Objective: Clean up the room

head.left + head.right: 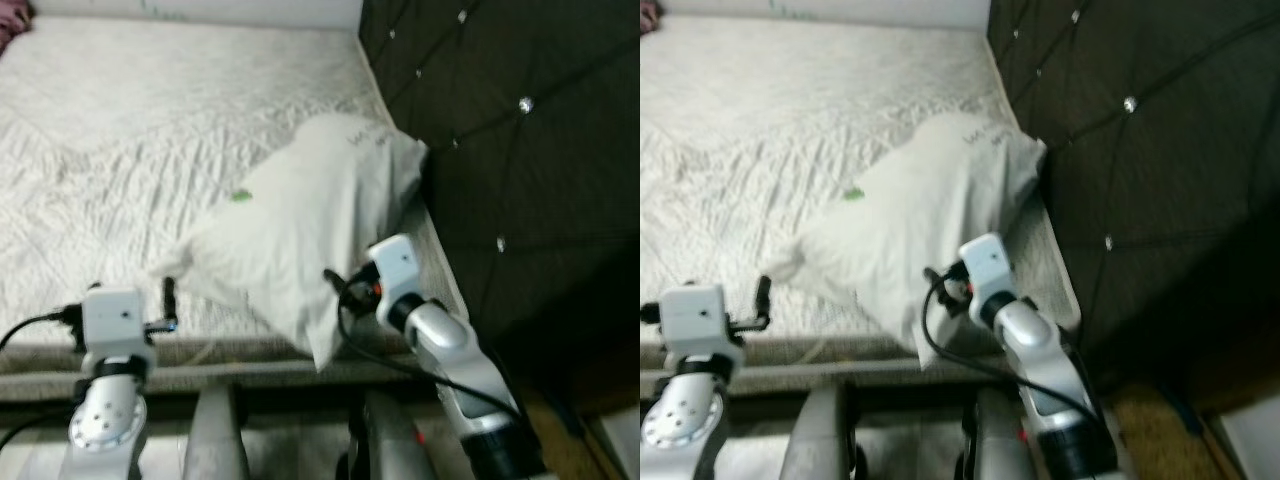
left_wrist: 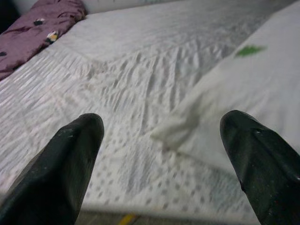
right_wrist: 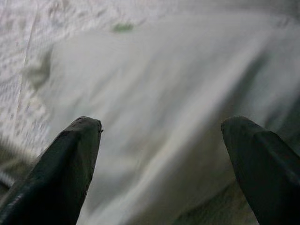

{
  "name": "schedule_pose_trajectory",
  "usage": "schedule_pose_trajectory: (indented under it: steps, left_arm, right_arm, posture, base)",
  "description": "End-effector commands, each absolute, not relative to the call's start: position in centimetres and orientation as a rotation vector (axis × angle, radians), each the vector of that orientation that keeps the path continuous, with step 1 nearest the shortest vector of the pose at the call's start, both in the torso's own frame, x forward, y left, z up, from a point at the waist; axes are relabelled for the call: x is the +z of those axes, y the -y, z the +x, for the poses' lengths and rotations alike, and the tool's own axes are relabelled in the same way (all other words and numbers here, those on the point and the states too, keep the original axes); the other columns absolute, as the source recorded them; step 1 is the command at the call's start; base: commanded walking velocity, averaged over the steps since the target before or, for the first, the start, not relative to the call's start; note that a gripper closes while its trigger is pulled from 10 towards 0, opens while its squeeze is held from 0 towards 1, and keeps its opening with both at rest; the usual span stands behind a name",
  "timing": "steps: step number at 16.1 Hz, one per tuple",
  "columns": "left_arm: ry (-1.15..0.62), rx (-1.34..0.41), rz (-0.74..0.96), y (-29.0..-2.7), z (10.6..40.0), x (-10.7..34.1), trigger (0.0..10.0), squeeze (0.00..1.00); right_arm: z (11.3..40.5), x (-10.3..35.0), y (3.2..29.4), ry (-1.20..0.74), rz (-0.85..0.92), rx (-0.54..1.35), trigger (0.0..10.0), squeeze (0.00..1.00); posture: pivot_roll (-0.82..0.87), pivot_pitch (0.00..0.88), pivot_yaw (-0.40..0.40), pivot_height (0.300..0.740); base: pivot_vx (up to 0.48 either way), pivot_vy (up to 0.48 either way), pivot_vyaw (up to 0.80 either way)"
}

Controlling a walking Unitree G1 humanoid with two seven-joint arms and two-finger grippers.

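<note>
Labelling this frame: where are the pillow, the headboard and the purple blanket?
pillow [image 1: 290, 225]: left eye view, its middle.
headboard [image 1: 520, 150]: left eye view, tufted panel.
purple blanket [image 2: 35, 28]: left wrist view, folded top.

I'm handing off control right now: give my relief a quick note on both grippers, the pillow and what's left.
Left gripper: open, low over the near edge of the bed, just short of the pillow's near corner.
Right gripper: open, facing the pillow at close range, holding nothing.
Pillow: askew on the bed's right side, its far end against the dark headboard. A purple cloth lies at the bed's far left corner.
Done: both arms brought up to the pillow.
Left: grasp the pillow and set it straight; deal with the cloth.
</note>
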State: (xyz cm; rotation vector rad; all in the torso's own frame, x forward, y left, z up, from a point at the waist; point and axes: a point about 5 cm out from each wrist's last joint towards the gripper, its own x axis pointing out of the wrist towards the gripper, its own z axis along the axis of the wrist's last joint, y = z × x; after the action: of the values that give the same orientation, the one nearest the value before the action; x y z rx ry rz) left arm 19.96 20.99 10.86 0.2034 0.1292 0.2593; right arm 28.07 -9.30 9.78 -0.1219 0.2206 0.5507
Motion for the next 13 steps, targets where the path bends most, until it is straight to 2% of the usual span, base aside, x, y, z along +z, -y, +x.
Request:
schedule_pose_trajectory:
  steps: [1, 3, 6, 8, 13]
  left_arm:
    - [-0.133, 0.273, 0.219, -21.1, 19.6, 11.2, 10.0, 0.00]
    - [-0.147, 0.285, 0.220, -21.3, 19.1, 11.3, 10.0, 0.00]
    - [-0.179, 0.280, 0.213, -21.0, 18.2, 11.3, 10.0, 0.00]
    - [-0.204, 0.282, 0.213, -21.1, 17.5, 11.4, 10.0, 0.00]
    - [-0.197, 0.242, 0.164, -20.6, 17.1, 12.1, 10.0, 0.00]
  right_arm:
    - [27.9, 9.3, 9.0, -0.255, -0.124, 0.572, 10.0, 0.00]
    - [27.5, 8.8, 8.3, -0.278, -0.104, 0.628, 10.0, 0.00]
    - [27.3, 7.9, 6.6, -0.342, -0.140, 0.732, 10.0, 0.00]
    - [27.3, 8.0, 5.2, -0.347, -0.132, 0.799, 10.0, 0.00]
    - [28.8, 8.9, 4.6, -0.327, -0.072, 0.751, 10.0, 0.00]
  posture:
    - [0.03, 0.128, -0.071, 0.581]
    - [0.03, 0.144, -0.072, 0.576]
    - [0.05, 0.173, -0.075, 0.541]
    - [0.06, 0.193, -0.077, 0.541]
    - [0.07, 0.205, -0.079, 0.541]
  base:
    - [0.000, 0.000, 0.00]
    - [0.000, 0.000, 0.00]
    - [0.000, 0.000, 0.00]
    - [0.000, 0.000, 0.00]
    - [0.000, 0.000, 0.00]
